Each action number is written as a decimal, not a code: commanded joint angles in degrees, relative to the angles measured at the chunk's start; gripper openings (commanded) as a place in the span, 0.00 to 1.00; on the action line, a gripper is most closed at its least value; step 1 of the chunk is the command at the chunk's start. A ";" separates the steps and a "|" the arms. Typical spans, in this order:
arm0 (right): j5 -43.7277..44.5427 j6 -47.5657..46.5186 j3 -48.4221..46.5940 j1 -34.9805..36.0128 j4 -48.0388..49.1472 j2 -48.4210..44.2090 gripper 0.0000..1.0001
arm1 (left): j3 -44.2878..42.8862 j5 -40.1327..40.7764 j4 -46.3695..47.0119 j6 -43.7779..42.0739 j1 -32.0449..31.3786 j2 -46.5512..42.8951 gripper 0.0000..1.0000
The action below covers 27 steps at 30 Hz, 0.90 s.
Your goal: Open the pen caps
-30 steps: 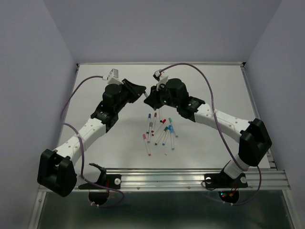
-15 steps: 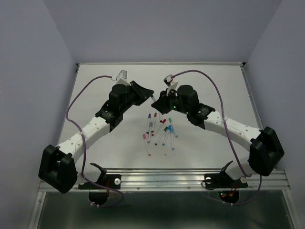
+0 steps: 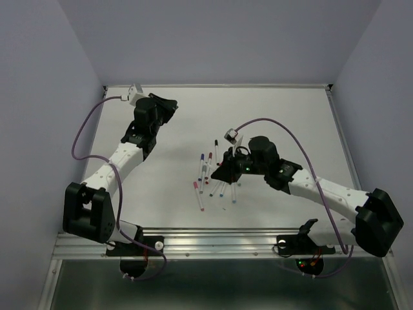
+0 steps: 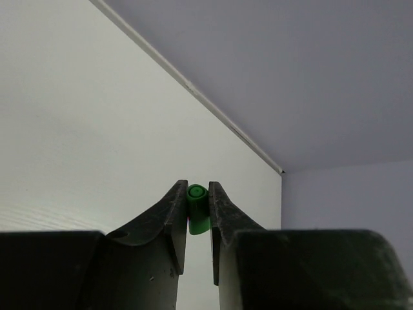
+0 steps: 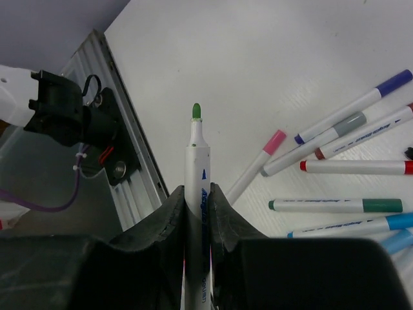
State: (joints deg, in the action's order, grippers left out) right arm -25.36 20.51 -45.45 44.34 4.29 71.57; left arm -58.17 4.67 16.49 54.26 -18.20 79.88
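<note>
My left gripper (image 4: 197,205) is shut on a small green pen cap (image 4: 197,213), held above the bare table near the back left corner (image 3: 165,105). My right gripper (image 5: 197,194) is shut on an uncapped white pen (image 5: 197,161) whose green tip (image 5: 196,111) points to the left. In the top view this gripper (image 3: 224,173) hovers over the loose pile of pens (image 3: 211,179). The pens below include ones with a pink cap (image 5: 274,141), a purple cap (image 5: 393,82) and red ends (image 5: 355,166), plus a green-ended one (image 5: 335,205).
A metal rail (image 3: 226,240) runs along the table's near edge, with a black bracket and cables (image 5: 71,119) on it. A black-tipped pen (image 3: 216,146) lies apart behind the pile. Grey walls close in the back and sides.
The two grippers were together at the back middle and have pulled apart. The left swung to the back left with the green cap. The right came down over the pile with the pen.
</note>
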 commanded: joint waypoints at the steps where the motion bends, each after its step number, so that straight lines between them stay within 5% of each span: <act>1: -0.58 1.72 -0.34 -0.13 0.36 -0.73 0.01 | -2.30 5.88 2.23 -1.26 0.52 -0.51 0.00; 7: 9.18 7.26 -1.04 -12.66 -2.01 2.52 0.01 | -4.66 5.53 -10.32 -7.66 1.32 3.09 0.00; 13: 23.25 2.96 -3.06 -21.38 -7.99 10.14 0.01 | -5.38 10.36 -22.81 -13.30 1.41 8.10 0.00; 18: 35.54 -2.05 -6.22 -21.92 -8.42 17.54 0.05 | -6.16 9.66 -24.48 -16.90 1.41 12.49 0.02; 27: 43.90 -6.89 -7.81 -23.68 -9.48 22.82 0.20 | -10.91 10.01 -30.46 -19.89 1.41 21.63 0.04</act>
State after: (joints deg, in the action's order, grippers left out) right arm 12.45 16.19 -50.92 21.50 -5.10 93.58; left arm -66.78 12.97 -11.20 36.77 -17.15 101.58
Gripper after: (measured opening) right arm 0.210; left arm 0.268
